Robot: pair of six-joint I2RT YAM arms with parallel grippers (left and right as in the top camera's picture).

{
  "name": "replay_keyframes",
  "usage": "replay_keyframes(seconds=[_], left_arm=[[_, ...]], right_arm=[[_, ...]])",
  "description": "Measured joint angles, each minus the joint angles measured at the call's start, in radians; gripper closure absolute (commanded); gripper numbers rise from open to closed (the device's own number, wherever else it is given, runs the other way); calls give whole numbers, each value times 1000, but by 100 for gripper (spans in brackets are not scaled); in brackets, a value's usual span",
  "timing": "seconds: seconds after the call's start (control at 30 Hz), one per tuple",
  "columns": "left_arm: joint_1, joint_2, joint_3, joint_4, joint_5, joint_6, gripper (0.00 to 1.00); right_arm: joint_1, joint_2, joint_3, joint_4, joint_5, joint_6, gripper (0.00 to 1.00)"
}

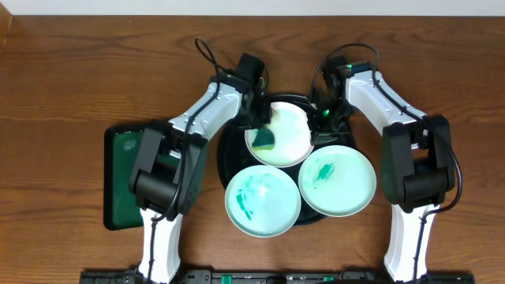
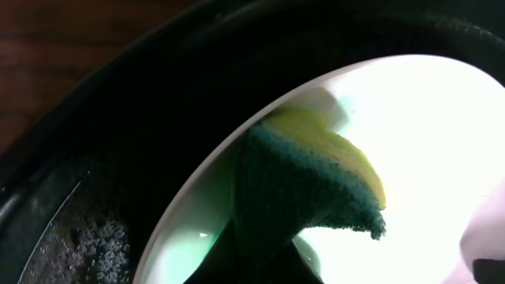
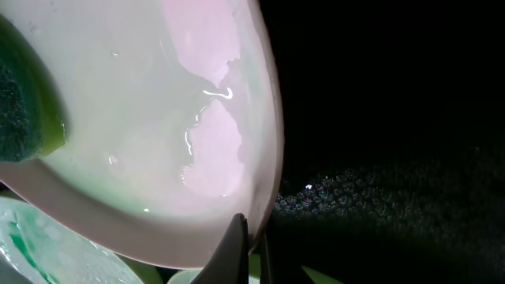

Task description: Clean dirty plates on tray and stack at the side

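Left pincer (image 1: 259, 125) clamped on the sponge (image 1: 263, 139), right pincer (image 3: 251, 254) closed on the rim of the far plate (image 1: 290, 132).
Below my left pincer the sponge presses this plate; behind both pincers, towards the bases, lie the left smeared plate (image 1: 263, 201) and the right smeared plate (image 1: 338, 180), all on the black tray (image 1: 223, 156). Outside the left arm sits a green tray (image 1: 120, 185).

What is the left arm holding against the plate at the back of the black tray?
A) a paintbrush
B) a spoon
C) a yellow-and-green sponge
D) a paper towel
C: the left wrist view shows a sponge, yellow with a dark green scrubbing side, lying on the white back plate.
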Motion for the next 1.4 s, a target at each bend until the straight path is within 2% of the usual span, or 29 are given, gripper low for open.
replay_keyframes(seconds=[0.47, 0.97, 1.4], left_arm=[[-57, 28, 99, -76, -194, 116, 93], [-42, -61, 100, 92, -323, 208, 93], [-35, -82, 116, 24, -297, 239, 92]], right_arm=[[0, 0, 2, 2, 1, 0, 99], [0, 0, 7, 14, -5, -2, 99], [0, 0, 7, 19, -4, -2, 99]])
